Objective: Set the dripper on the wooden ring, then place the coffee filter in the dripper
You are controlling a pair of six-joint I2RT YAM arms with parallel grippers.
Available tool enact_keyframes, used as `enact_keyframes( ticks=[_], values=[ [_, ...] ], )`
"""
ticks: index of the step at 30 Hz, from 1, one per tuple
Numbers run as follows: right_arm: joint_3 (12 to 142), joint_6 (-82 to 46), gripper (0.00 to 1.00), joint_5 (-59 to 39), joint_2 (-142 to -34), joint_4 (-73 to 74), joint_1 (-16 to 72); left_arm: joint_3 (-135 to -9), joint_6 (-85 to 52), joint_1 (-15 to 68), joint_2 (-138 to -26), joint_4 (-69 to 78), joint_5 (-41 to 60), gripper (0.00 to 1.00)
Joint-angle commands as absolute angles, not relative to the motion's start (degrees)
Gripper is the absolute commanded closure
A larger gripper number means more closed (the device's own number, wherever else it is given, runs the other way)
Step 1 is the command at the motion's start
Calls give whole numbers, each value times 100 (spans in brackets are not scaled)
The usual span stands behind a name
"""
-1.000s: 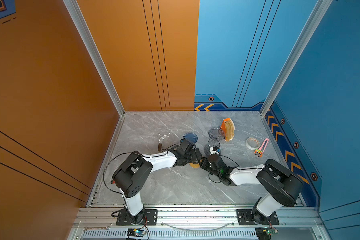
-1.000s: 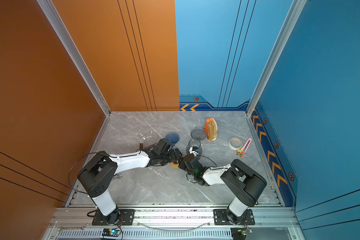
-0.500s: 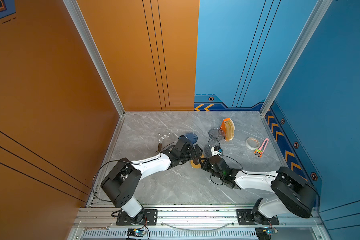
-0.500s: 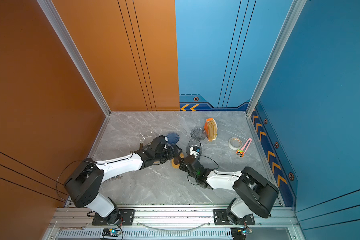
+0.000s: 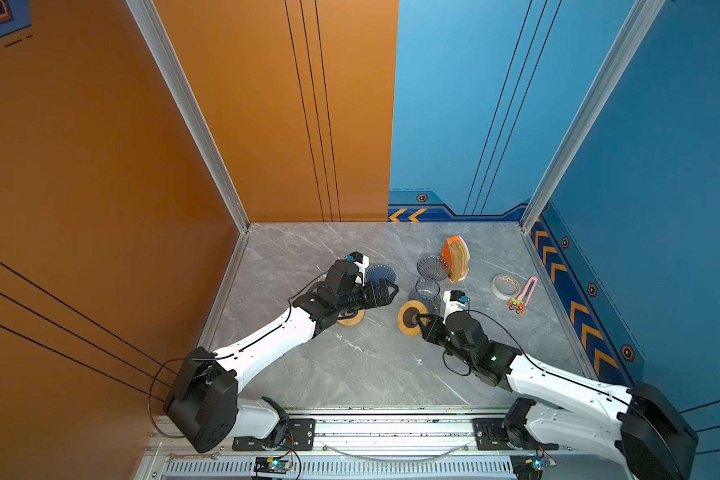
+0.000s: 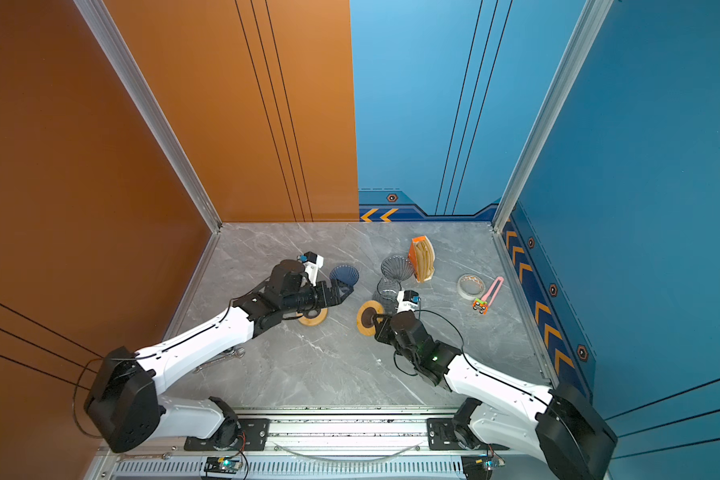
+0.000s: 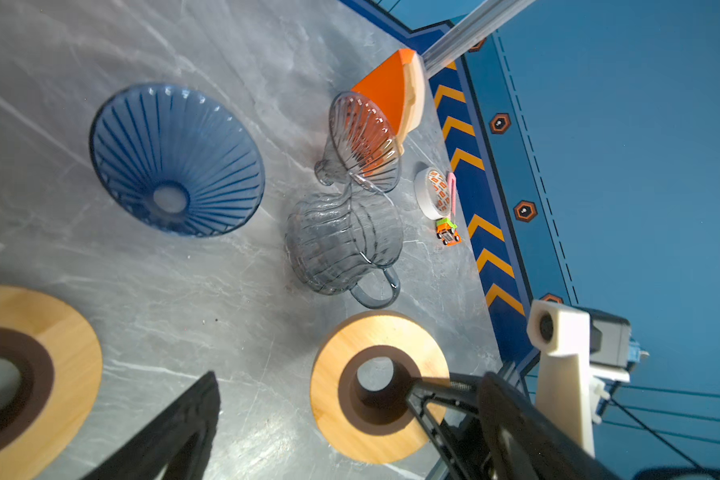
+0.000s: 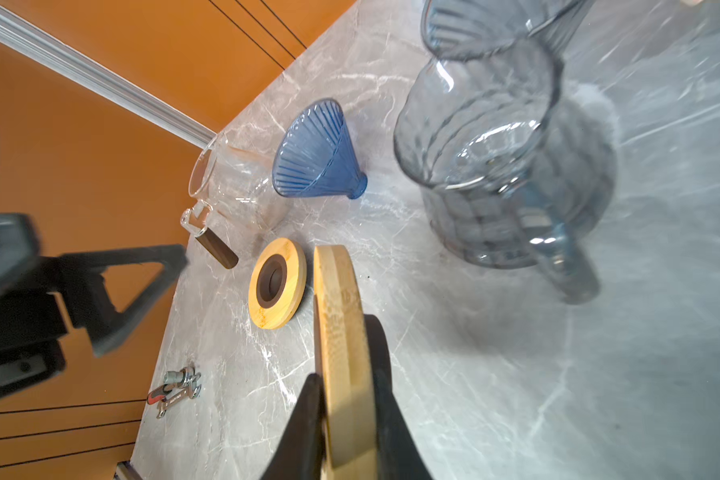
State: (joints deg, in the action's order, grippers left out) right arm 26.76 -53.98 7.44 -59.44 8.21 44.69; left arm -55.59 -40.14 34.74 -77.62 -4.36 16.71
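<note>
Beige coffee filters stand stacked in an orange holder (image 5: 456, 257) (image 6: 422, 257) (image 7: 395, 91) at the back right. A grey glass dripper (image 5: 432, 268) (image 7: 364, 141) leans beside it, and a blue glass dripper (image 5: 380, 274) (image 6: 344, 275) (image 7: 175, 160) (image 8: 316, 153) lies left of centre. My left gripper (image 5: 387, 291) (image 6: 344, 291) hovers open and empty just in front of the blue dripper. My right gripper (image 5: 422, 322) (image 8: 346, 382) is shut on the edge of a wooden ring (image 5: 411, 318) (image 8: 337, 324) (image 7: 377, 388), tipped up near the centre.
A second wooden ring (image 5: 351, 319) (image 8: 277, 282) lies flat under the left arm. A grey carafe (image 5: 427, 291) (image 8: 504, 158) stands behind the held ring, and a clear carafe (image 8: 225, 183) stands near the left wall. A tape roll (image 5: 505, 286), a pink tool (image 5: 524, 295) and a wrench (image 6: 221, 359) lie around.
Both arms have stretched out higher over the table. The right gripper has drawn the wooden ring slightly to the right, away from the left gripper, which stays open.
</note>
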Motion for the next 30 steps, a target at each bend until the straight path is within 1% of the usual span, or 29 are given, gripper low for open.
enact_keyframes(
  ticks=[1, 8, 13, 17, 21, 30],
  values=[
    [2776, -5023, 82, 196, -5552, 123, 4193, -6262, -2677, 3377, -7694, -1306, 2370, 2],
    [3068, -4958, 81, -1264, -5203, -126, 3100, -7850, -1126, 3252, -8303, -2829, 3403, 2],
    [3285, -4943, 82, -1884, -5267, -171, 2592, -8468, -358, 3226, -8551, -3432, 3474, 2],
    [3483, -4983, 81, -2303, -5397, -87, 2240, -8432, -15, 3226, -8509, -3489, 3537, 2],
    [3619, -5150, 81, -2669, -5625, 127, 1918, -8236, 9, 3298, -8376, -3414, 3549, 2],
    [3697, -5563, 81, -3107, -6261, 888, 1479, -7715, -315, 3608, -7891, -2936, 2983, 3]
  ],
)
